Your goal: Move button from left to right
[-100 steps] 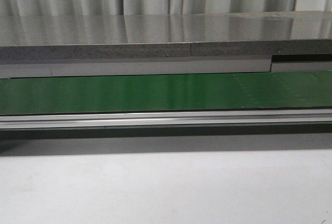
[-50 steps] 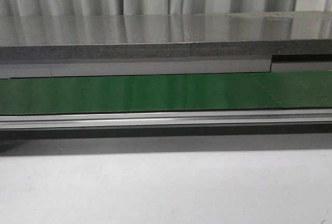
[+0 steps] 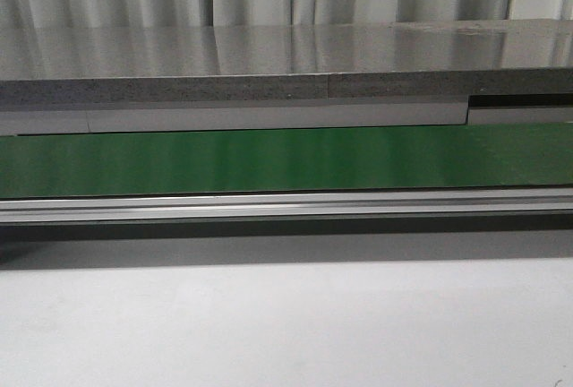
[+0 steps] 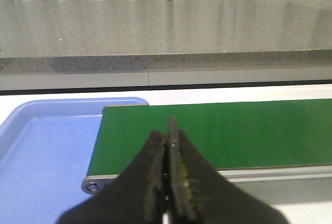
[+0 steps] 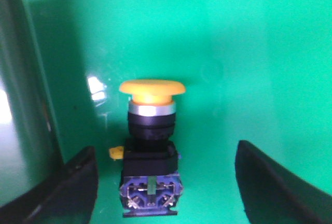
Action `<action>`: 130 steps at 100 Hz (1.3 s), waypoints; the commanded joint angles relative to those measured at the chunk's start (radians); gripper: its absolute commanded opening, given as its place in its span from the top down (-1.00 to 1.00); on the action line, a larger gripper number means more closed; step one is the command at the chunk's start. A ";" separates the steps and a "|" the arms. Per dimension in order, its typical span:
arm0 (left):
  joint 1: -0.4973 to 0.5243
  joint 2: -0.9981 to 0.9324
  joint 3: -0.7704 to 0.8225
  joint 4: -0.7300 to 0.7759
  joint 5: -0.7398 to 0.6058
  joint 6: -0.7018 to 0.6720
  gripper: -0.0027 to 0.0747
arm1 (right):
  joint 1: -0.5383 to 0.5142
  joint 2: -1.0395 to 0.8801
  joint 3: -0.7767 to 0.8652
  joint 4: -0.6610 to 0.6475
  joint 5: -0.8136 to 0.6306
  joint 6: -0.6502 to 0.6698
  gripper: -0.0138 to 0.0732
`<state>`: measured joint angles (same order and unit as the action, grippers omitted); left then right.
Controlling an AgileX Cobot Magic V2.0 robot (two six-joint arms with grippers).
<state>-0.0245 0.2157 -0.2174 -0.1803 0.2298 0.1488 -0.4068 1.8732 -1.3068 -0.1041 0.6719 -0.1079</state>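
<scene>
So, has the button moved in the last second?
Cannot tell. The button shows only in the right wrist view, which has no earlier picture. The front view, with its fixed rail, shows no button then or now.

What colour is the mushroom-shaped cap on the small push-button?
Orange-yellow cap, clearest in the right wrist view.

I can't read any text, label, brand or number in any view. The button (image 5: 151, 151) shows no lettering on its yellow cap or black body, though its terminal end is perhaps too blurred to tell. The green belt (image 3: 286, 161) carries no markings.
</scene>
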 commanded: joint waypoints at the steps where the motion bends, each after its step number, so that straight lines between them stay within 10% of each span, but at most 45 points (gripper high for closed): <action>1: -0.006 0.007 -0.030 -0.010 -0.081 0.001 0.99 | -0.005 -0.073 -0.044 -0.012 -0.021 0.020 -0.59; 76: -0.006 0.007 -0.030 -0.010 -0.081 0.001 0.99 | 0.244 -0.458 -0.017 0.124 -0.115 0.041 -0.59; 130: -0.006 0.007 -0.030 -0.010 -0.081 0.001 0.98 | 0.411 -0.913 0.599 0.165 -0.504 0.041 -0.59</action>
<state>-0.0245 0.2157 -0.2174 -0.1803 0.2298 0.1488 -0.0030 1.0491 -0.7566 0.0565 0.3056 -0.0682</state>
